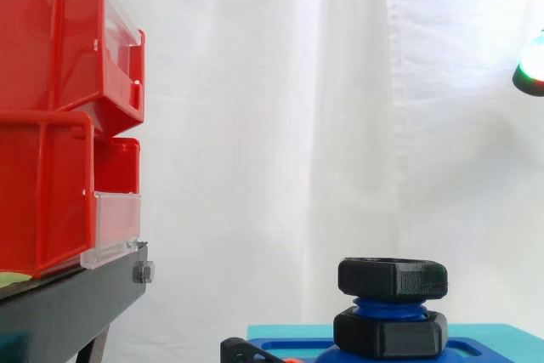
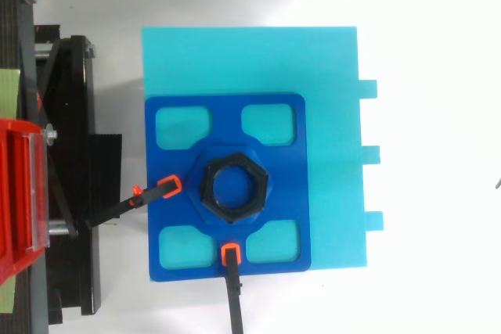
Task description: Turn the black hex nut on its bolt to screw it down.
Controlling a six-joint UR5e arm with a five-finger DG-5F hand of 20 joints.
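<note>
Side view: nut well below hand

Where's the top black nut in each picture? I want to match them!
Side view: the top black nut sits low, right of middle, above a second black nut.
Top view: the top black nut is a six-sided ring near the middle.
Shared landmark: the blue bolt it is threaded on; from above the blue bolt fills its hole.

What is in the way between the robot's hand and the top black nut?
Nothing visible. The hand is high at the side view's right edge, and only open air before the white curtain separates it from the upper black hex nut.
</note>
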